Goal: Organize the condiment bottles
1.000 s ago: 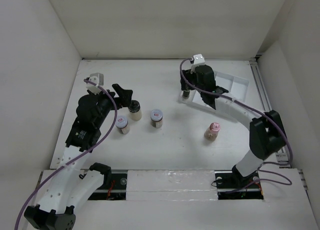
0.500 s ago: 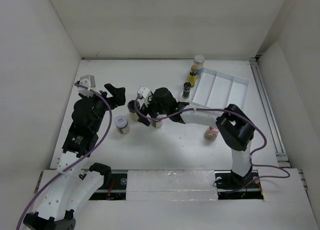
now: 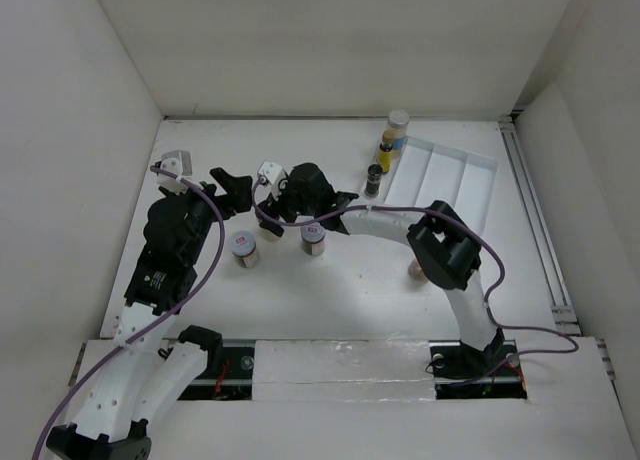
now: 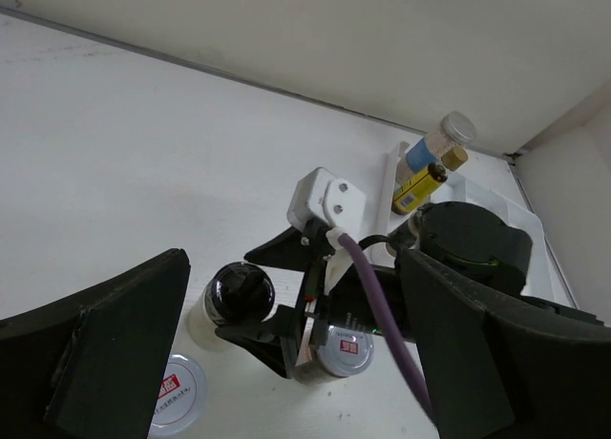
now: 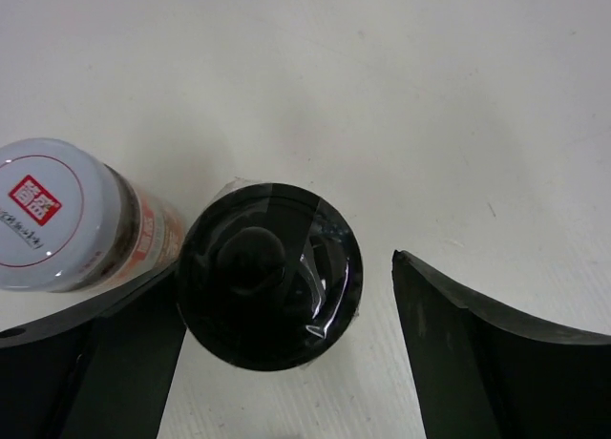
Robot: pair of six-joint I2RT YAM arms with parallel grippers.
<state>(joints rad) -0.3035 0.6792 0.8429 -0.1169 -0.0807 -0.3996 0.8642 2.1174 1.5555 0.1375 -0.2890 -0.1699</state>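
Right wrist view: my right pincer point(image 5: 284, 272) gapes astride the black-lidded jar point(image 5: 258, 291), unclamped; next I should close squarely without nudging the white-lidded jar point(image 5: 48, 215) beside it.

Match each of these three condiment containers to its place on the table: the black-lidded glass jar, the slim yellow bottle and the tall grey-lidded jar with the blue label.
Things:
1. black-lidded glass jar
2. slim yellow bottle
3. tall grey-lidded jar

Places:
a. nearest the back wall
b. between the open fingers of the right gripper
c. between the grey-lidded jar and the dark shaker

Pairs: 1-b; 2-c; 3-a
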